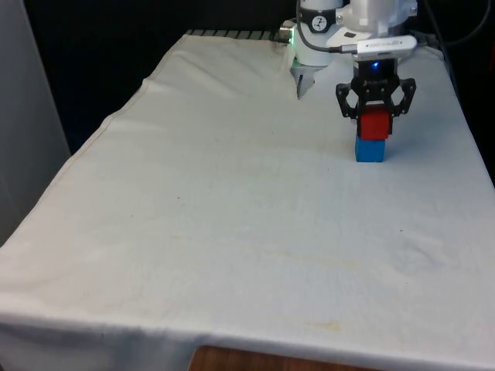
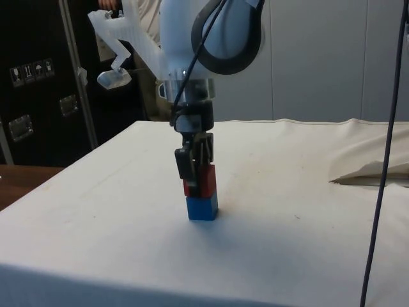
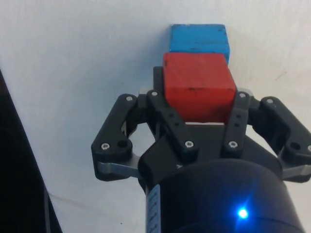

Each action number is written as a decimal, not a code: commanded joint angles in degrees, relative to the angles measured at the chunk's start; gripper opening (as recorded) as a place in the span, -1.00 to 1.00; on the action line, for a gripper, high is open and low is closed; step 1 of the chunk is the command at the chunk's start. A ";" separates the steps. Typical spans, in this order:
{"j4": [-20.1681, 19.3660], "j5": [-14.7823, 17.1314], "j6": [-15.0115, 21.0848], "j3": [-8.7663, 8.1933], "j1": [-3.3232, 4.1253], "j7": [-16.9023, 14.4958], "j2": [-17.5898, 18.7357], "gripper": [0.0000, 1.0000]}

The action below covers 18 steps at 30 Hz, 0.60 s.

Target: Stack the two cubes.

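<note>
The gripper [image 1: 375, 108] holds the red cube [image 1: 376, 124] clenched between its jaws, directly over the blue cube [image 1: 370, 150] on the table [image 1: 232, 216]. In the side view the red cube [image 2: 200, 180] appears to rest on the blue cube [image 2: 202, 207], edges roughly aligned. You judge release next: open straight, without sideways drag.

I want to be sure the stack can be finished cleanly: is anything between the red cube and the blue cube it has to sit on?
Nothing visible does. The end effector grips the red cube directly above the blue cube, apparently resting on it; only bare white cloth surrounds them.
</note>
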 commanded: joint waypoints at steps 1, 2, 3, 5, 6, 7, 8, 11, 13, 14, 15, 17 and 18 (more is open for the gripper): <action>0.06 0.97 0.69 0.40 -0.23 -0.40 0.63 -0.95; 0.06 1.03 0.63 0.34 -0.23 -0.34 0.63 -0.83; 0.06 1.03 0.57 0.34 -0.23 -0.34 0.63 -0.67; 0.06 1.09 0.57 0.34 -0.23 -0.34 0.63 -0.48; 0.11 1.09 0.57 0.34 -0.23 -0.29 0.69 -0.28; 0.11 1.09 0.52 0.34 -0.23 -0.29 0.69 -0.06; 0.11 1.15 0.46 0.34 -0.23 -0.29 0.69 0.34; 0.11 1.26 0.46 0.29 -0.17 -0.29 0.69 0.91; 0.11 1.26 0.46 0.29 -0.17 -0.29 0.69 1.00; 0.06 0.52 0.06 -0.06 0.00 0.06 0.52 1.00; 0.11 1.26 0.46 0.29 -0.17 -0.29 0.69 1.00; 0.11 1.26 0.46 0.29 -0.17 -0.29 0.69 1.00; 0.11 1.32 0.46 0.29 -0.17 -0.29 0.69 1.00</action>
